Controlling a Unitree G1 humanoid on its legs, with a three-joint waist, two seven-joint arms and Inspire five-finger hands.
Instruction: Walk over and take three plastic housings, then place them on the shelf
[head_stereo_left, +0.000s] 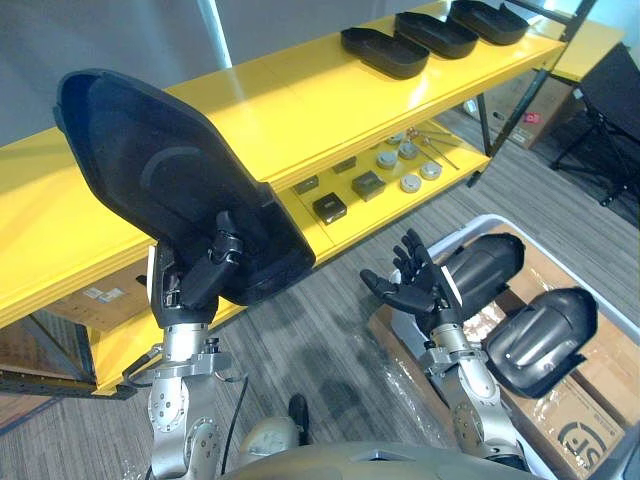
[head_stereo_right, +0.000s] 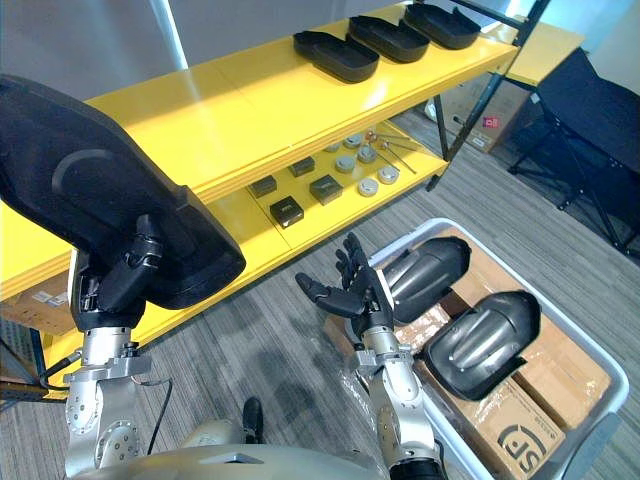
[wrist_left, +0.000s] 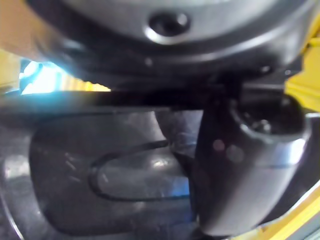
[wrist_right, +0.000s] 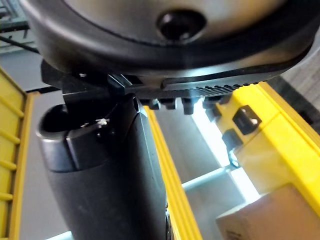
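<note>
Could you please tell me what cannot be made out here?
Top of the shelf: partly hidden behind the held housing, both eye views.
The small parts on the lower level: too small to identify.
The bin: near end cut off by the lower edge, both eye views.
Left wrist view: too blurred to show the grip of the left hand.

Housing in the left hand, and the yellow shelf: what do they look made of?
The housing in the left hand looks like moulded plastic: thin black shell, satin sheen, smooth pressed-in contour. The shelf has a glossy yellow top reflecting the light, probably painted metal or coated board; which one is unclear.
</note>
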